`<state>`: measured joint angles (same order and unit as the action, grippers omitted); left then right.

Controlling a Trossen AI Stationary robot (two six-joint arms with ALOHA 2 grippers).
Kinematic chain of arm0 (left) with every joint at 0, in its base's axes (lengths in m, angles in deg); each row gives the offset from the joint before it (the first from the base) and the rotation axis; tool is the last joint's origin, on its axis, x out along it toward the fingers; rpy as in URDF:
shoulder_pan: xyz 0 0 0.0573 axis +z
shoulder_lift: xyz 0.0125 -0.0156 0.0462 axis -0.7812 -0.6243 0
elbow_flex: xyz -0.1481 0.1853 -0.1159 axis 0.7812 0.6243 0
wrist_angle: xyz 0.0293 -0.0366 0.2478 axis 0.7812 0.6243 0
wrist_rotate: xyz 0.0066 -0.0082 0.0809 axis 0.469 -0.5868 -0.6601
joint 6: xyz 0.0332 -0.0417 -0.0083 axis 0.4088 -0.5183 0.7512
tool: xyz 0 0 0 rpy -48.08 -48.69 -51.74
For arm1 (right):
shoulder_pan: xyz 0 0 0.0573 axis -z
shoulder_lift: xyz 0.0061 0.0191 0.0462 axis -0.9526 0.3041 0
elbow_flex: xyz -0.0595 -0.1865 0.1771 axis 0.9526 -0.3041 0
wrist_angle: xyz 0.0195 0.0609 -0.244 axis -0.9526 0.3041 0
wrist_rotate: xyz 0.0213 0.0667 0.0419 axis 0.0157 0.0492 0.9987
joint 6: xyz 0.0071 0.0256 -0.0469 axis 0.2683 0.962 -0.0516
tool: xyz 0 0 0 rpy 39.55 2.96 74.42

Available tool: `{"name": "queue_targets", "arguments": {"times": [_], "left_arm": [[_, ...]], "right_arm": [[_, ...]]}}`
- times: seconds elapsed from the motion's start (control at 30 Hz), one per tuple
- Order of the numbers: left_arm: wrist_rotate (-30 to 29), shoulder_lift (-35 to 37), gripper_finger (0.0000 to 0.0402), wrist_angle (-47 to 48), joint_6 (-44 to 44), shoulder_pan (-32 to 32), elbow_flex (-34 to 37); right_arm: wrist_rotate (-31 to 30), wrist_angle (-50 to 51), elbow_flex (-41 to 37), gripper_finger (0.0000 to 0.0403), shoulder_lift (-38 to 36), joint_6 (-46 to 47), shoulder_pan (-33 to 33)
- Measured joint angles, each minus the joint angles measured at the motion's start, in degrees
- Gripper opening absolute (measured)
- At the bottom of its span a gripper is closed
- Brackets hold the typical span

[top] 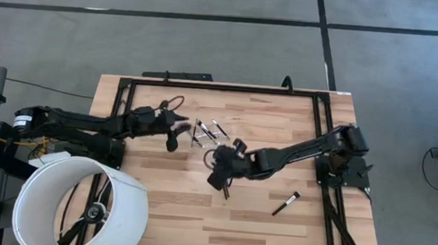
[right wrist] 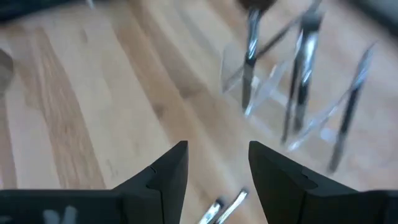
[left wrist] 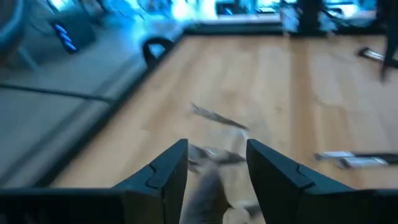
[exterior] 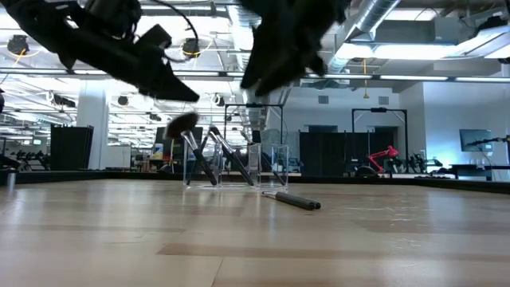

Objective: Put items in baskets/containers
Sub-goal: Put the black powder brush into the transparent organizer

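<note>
Your counter carried a big white cylinder at its near left corner, which was no part of this job. The clear holder stood near the middle of the counter toward the far edge, and in the low view several brushes leaned in it, handles down and tilted, one with a fluffy head.

Your left claw hung just left of the holder, its fingers partly open with nothing gripped; a blurred brush head lay below the gap. Your right claw hovered above the counter on the near side of the holder, fingers equally open and empty.

Three loose brushes were left. A black-handled brush lay flat well to the right and nearer the front edge, its long axis slanting from near-left to far-right. Two more brushes, side by side, silver parts showing, lay almost under your right claw.

I judge the right arm the nearer to all three loose brushes, so the coming pick looked like yours on that side, with the fingers turned across the handle.
</note>
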<state>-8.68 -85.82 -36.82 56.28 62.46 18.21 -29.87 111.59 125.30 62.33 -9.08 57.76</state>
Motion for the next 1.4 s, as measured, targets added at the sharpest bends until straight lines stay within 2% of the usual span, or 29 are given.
{"name": "queue_targets", "arguments": {"times": [0.17, 0.33, 0.47, 0.6, 0.7, 0.83, 1.0, 1.17, 1.27, 1.4], "left_arm": [[-1.6, 5.7, 0.0163, 0.0, 1.2, 0.0, 0.0], [-1.6, 8.7, 0.0163, 0.4, 1.2, 0.0, 0.0], [-1.6, 9.0, 0.0163, 0.5, 1.2, 0.0, 0.0], [-1.6, 9.0, 0.0163, 0.5, 1.2, 0.0, 0.0], [-1.6, 9.0, 0.0163, 0.5, 1.2, 0.0, 0.0], [-1.6, 9.0, 0.0163, 0.5, 1.2, 0.0, 0.0], [-1.6, 9.0, 0.0163, 0.5, 1.2, 0.0, 0.0], [-1.6, 9.0, 0.0163, 0.6, 1.2, 0.0, 0.0], [-1.6, 9.0, 0.0163, 0.6, 1.2, 0.0, 0.0], [-1.6, 9.0, 0.0163, 0.6, 1.2, 0.0, 0.0]], "right_arm": [[0.8, 0.5, 0.0, 0.0162, 6.9, 8.7, -0.5], [3.1, 4.9, -0.1, 0.0162, 10.3, 16.2, -0.4], [4.2, 7.5, 0.0, 0.016, 9.4, 18.5, -0.5], [6.1, 15.2, 0.0, 0.0149, 4.5, 23.9, -1.0], [13.2, 25.2, 0.0, 0.014, 0.4, 33.3, -2.0], [25.2, 39.2, 0.0, 0.0137, -4.0, 51.2, -5.3], [33.2, 49.3, 0.0, 0.0139, -5.9, 71.6, -12.1], [37.4, 56.9, 0.0, 0.0139, -6.0, 90.5, -20.0], [37.4, 57.8, 0.0, 0.0139, -6.0, 100.4, -24.2], [36.3, 58.0, -0.8, 0.0139, -5.9, 103.7, -27.5]]}}
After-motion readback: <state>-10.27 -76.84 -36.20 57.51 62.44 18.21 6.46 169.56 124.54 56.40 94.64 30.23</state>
